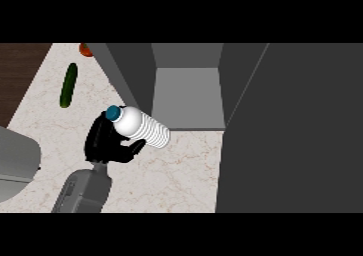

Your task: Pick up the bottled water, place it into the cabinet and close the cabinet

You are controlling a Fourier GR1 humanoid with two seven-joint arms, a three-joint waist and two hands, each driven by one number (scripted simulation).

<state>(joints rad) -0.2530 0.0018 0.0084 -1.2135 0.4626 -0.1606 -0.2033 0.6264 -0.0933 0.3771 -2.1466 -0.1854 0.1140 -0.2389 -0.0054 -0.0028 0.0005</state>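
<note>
On the pale marbled surface, a green cucumber lies at far left. Right of it, the left hand curls its fingers and thumb round the bottled water, which is tilted, blue cap up-left, just at the open cabinet mouth. The cabinet door stands open at right. The right hand is out of view. The risk, as I judge it: the tilted bottle clips the cabinet's left wall or floor lip on entry and tips over.

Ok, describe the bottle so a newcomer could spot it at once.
Find the open grey cabinet on the marble counter. Just left of its opening, the left hand holds the water bottle tilted: white, ribbed, blue-capped, unlike the green cucumber farther left.
</note>
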